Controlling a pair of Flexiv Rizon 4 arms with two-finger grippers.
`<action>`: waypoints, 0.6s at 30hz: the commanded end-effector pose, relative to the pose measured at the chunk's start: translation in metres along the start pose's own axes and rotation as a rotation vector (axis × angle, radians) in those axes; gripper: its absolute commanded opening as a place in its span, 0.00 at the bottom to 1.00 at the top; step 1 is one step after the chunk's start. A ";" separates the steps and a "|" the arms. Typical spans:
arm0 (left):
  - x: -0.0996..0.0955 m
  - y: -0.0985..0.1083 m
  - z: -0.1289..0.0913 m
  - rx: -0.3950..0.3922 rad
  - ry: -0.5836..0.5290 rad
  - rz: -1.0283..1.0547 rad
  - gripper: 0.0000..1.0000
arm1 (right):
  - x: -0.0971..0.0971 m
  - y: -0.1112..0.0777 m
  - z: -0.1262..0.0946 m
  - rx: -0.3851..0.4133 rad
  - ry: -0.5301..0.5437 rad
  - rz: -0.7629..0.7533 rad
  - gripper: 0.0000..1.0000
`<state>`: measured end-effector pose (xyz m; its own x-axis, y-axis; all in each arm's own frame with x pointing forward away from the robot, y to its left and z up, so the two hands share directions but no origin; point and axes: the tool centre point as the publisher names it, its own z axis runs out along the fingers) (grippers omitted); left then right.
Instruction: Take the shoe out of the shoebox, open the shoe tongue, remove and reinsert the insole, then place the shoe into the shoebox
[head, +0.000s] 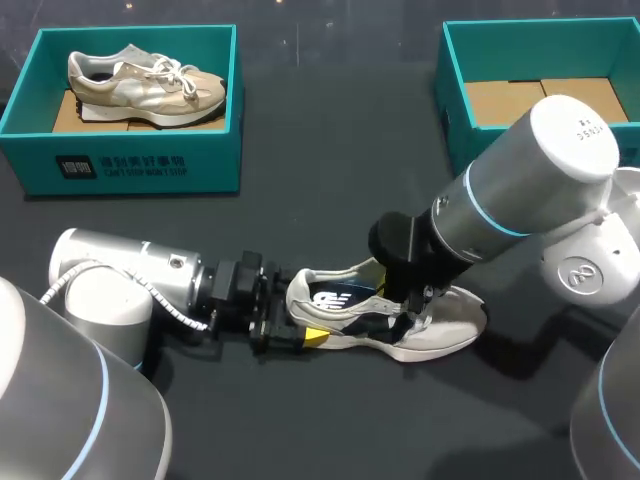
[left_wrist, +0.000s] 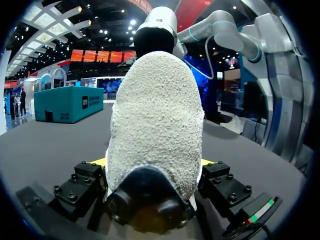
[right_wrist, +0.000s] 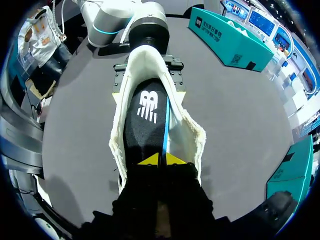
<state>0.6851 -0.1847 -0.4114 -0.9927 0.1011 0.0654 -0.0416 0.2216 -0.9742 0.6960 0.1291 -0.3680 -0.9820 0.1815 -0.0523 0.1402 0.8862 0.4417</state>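
The white shoe (head: 445, 325) lies on its sole on the dark table (head: 330, 200), outside both boxes. Inside it, the black insole (right_wrist: 147, 115) is pinched at its edge by the right gripper's (right_wrist: 162, 160) closed yellow tips. At the shoe's heel, the left gripper (head: 290, 328) clamps it from both sides. Beyond the shoe stand two teal shoeboxes, the left shoebox (head: 140, 165) with a beige shoe (head: 150, 85) in it, the right shoebox (head: 455, 110) well apart.

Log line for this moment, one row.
state: shoe on table | left gripper: shut on shoe heel | right gripper: in shoe opening, shut on insole | insole: inside shoe
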 end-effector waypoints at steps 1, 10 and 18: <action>0.000 0.002 0.002 -0.003 0.001 0.000 0.00 | -0.001 -0.010 -0.009 -0.090 -0.002 -0.003 0.00; 0.000 0.002 0.002 -0.003 0.001 0.000 0.00 | -0.004 -0.020 -0.012 -0.203 0.012 -0.007 0.00; 0.000 0.002 0.002 -0.003 0.001 0.000 0.00 | -0.004 -0.011 -0.017 -0.216 0.014 -0.054 0.00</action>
<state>0.6854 -0.1856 -0.4110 -0.9927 0.1009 0.0655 -0.0417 0.2219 -0.9742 0.6979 0.1160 -0.3602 -0.9888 0.1346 -0.0650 0.0719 0.8097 0.5824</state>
